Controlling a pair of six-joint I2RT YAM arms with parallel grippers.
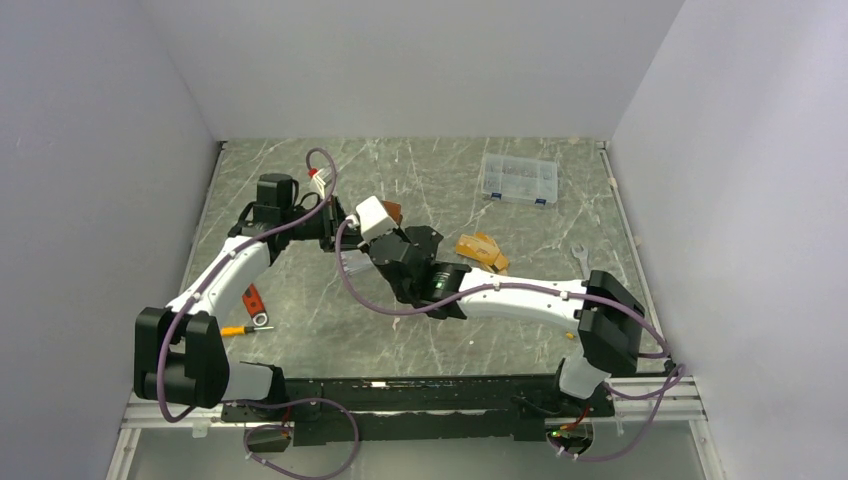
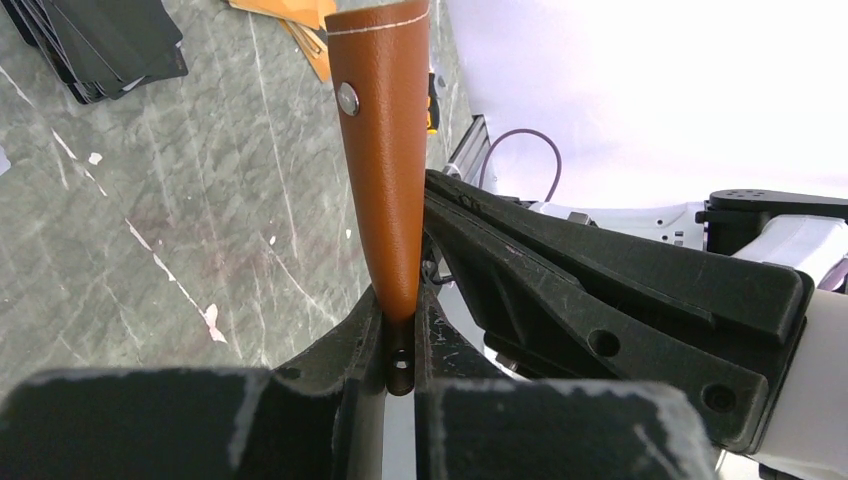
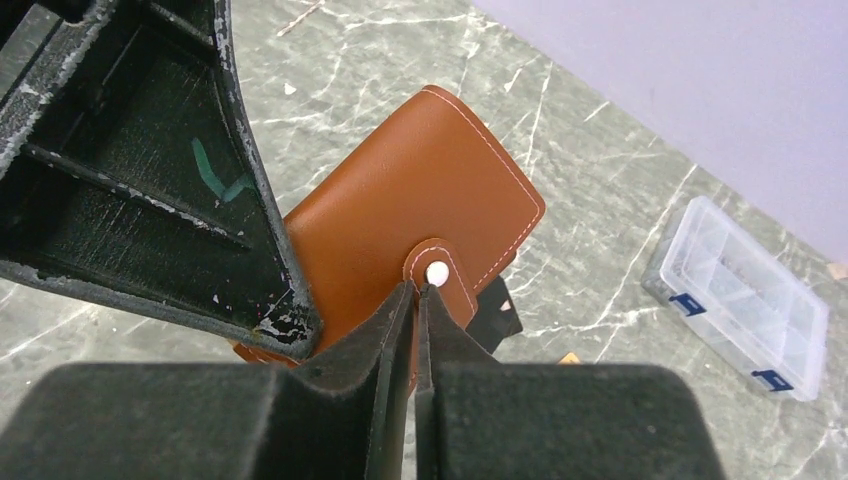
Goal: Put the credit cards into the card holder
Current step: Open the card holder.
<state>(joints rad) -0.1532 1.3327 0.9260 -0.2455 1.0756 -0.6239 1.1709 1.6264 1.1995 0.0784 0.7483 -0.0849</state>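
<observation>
The card holder (image 2: 385,150), a tan-brown leather wallet with a snap tab, is held off the table, and my left gripper (image 2: 400,310) is shut on its lower edge. From the right wrist its flat face (image 3: 400,210) shows. My right gripper (image 3: 415,290) is shut on the snap tab just below the metal stud. Both grippers meet at the card holder (image 1: 392,211) in the middle of the table. Black credit cards (image 2: 100,45) and orange-gold credit cards (image 2: 290,15) lie in loose piles on the table. The orange-gold pile (image 1: 480,250) lies right of the grippers.
A clear plastic compartment box (image 1: 518,180) stands at the back right. A wrench (image 1: 580,258) lies near the right arm. A red-handled tool (image 1: 252,300) and a yellow screwdriver (image 1: 240,330) lie by the left arm. Walls enclose the marble table (image 1: 300,310).
</observation>
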